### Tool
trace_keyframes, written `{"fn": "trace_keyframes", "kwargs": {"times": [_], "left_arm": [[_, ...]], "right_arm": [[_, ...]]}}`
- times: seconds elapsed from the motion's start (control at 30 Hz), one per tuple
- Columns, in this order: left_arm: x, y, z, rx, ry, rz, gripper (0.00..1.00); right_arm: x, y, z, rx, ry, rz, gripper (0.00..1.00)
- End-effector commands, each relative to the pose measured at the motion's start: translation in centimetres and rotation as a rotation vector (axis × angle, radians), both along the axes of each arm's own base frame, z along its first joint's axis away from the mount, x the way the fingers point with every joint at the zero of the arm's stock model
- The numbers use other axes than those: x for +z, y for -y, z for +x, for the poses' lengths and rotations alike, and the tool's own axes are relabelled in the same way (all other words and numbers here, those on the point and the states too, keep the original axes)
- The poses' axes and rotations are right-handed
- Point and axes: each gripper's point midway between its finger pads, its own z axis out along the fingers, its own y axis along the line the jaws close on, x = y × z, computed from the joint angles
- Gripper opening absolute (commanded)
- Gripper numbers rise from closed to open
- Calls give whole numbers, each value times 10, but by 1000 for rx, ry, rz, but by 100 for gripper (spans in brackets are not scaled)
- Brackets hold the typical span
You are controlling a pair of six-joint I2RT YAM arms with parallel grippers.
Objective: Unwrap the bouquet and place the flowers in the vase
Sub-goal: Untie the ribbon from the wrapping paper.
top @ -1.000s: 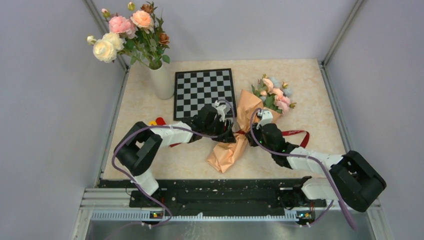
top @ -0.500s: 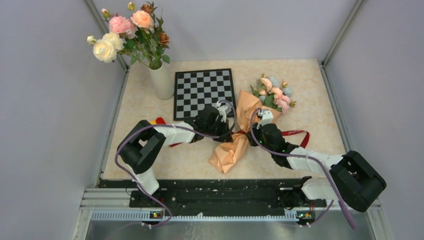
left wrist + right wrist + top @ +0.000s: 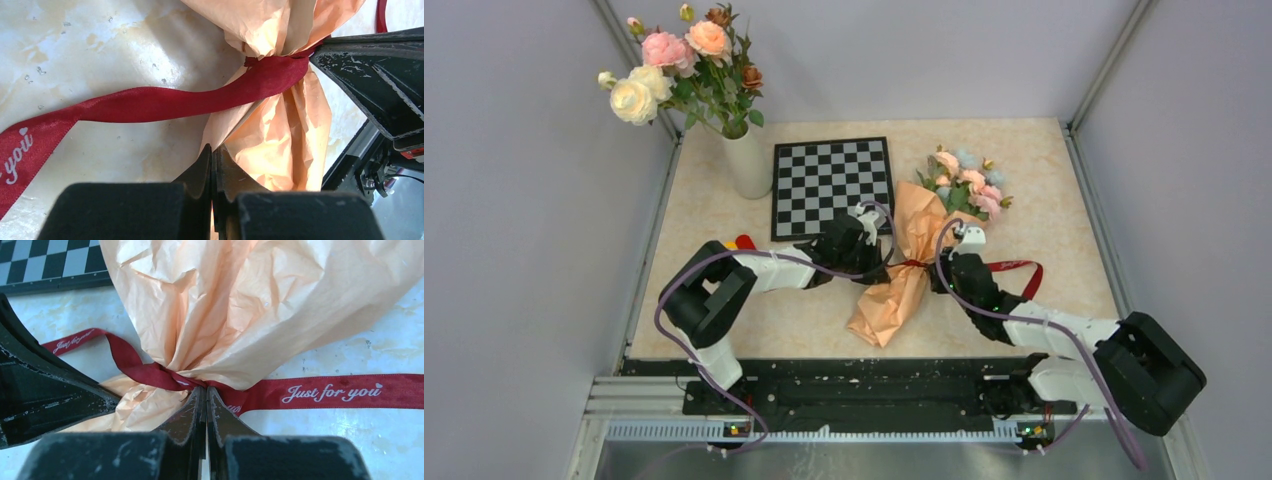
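Near the front edge of the bench both arms reach in low toward the middle. Between them the bouquet lies flat, its crumpled peach tail pointing back at the arms and its wide end away. The left jaws are closed, their tips right against the paper tail close to the tie; I cannot tell whether a fold of paper is nipped between them. The right jaws are closed too, coming in from the other side. Their tips touch the dark red ribbon at the knot that cinches the paper's waist; whether they pinch any ribbon I cannot tell. One ribbon end, printed "Just for you", trails across the bench to the right, and the other runs off to the left. Farther back, the flowers poke out of the paper's wide end, pale blue and pink. Left of them lies the chessboard. In the far left corner the white vase stands upright, holding larger roses.
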Motion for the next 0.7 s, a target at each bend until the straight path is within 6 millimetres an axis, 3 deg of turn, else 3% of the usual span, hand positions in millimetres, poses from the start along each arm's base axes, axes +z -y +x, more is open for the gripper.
{"fn": "trace_keyframes", "kwargs": {"times": [0.0, 0.23, 0.37, 0.53, 0.67], "left_arm": [[-6, -12, 0, 36, 7, 40, 0], [-6, -14, 2, 72, -6, 44, 0], [-2, -14, 1, 79, -7, 36, 0], [11, -16, 1, 77, 14, 29, 0], [14, -19, 0, 71, 13, 46, 0]], "right_arm": [[21, 17, 10, -113, 87, 36, 0], [19, 22, 3, -128, 77, 52, 0], [25, 10, -2, -39, 72, 60, 1], [39, -5, -15, 112, 72, 34, 28], [42, -20, -24, 261, 43, -1, 30]]}}
